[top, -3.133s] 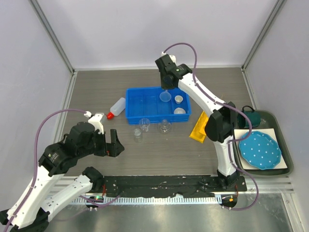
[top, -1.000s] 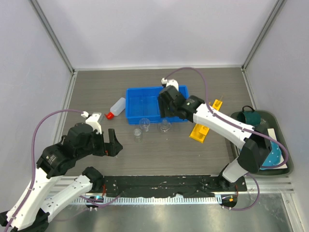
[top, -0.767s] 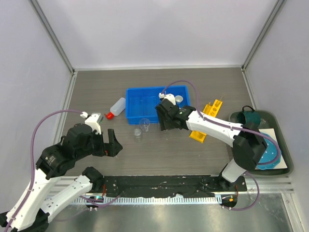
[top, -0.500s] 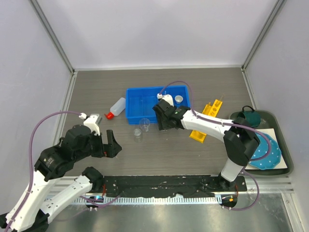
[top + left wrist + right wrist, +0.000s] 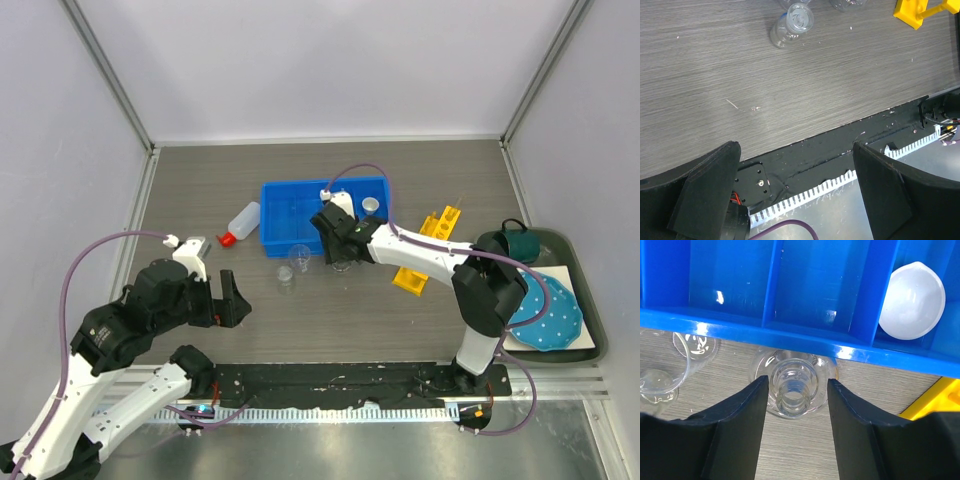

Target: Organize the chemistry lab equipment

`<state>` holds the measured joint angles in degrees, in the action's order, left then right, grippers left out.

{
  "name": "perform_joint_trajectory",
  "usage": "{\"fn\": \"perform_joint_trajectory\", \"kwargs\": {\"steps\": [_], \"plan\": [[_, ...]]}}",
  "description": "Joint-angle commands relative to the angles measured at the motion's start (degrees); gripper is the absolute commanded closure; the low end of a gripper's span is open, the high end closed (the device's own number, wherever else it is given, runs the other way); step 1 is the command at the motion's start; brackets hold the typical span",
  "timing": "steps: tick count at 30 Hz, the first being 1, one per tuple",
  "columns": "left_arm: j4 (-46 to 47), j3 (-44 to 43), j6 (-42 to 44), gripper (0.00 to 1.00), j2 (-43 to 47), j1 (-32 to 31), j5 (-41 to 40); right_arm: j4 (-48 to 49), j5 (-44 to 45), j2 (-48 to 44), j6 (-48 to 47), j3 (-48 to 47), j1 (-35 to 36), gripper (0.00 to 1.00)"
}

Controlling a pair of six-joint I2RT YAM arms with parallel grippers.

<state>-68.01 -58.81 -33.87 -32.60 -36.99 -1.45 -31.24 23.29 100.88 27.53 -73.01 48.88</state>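
In the right wrist view a clear glass flask (image 5: pixel 793 371) stands upright on the table against the front wall of the blue tray (image 5: pixel 805 340). My right gripper (image 5: pixel 796 390) is open, one finger on each side of the flask's neck with small gaps. A small white dish (image 5: pixel 912 300) lies in the tray. Two small glass beakers (image 5: pixel 299 254) (image 5: pixel 286 275) sit left of the right gripper (image 5: pixel 338 250). The red-capped squeeze bottle (image 5: pixel 240 220) lies left of the tray. The yellow rack (image 5: pixel 425 250) lies to the right. My left gripper (image 5: pixel 795 150) hangs open and empty over the near table edge.
At the right a dark tray (image 5: pixel 595 330) holds a teal mug (image 5: pixel 520 243) and a blue dotted plate (image 5: pixel 545 310). Enclosure walls close off the left, back and right. A black base rail (image 5: pixel 805 165) runs along the near edge.
My right arm has swung from over the blue tray down to its front side, and its fingers now straddle the flask, opened much wider. The left arm has hardly moved.
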Motion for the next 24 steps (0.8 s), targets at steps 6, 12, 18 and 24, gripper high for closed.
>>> {"fn": "perform_joint_trajectory", "kwargs": {"steps": [6,12,18,24], "plan": [[1.3,0.4,0.5,0.00,0.2,0.3,0.2,1.0,1.7,-0.6,-0.1,-2.9,0.0,0.56],[1.2,0.3,0.4,0.00,0.2,0.3,0.4,0.0,1.1,-0.4,-0.1,-2.9,0.0,0.68],[1.1,0.2,0.3,0.00,0.4,0.3,0.4,-0.8,1.1,-1.2,0.3,-3.1,0.0,0.98],[0.9,-0.5,0.3,0.00,0.3,0.3,0.4,-6.8,3.1,-4.2,0.9,-6.4,3.0,0.99]]}}
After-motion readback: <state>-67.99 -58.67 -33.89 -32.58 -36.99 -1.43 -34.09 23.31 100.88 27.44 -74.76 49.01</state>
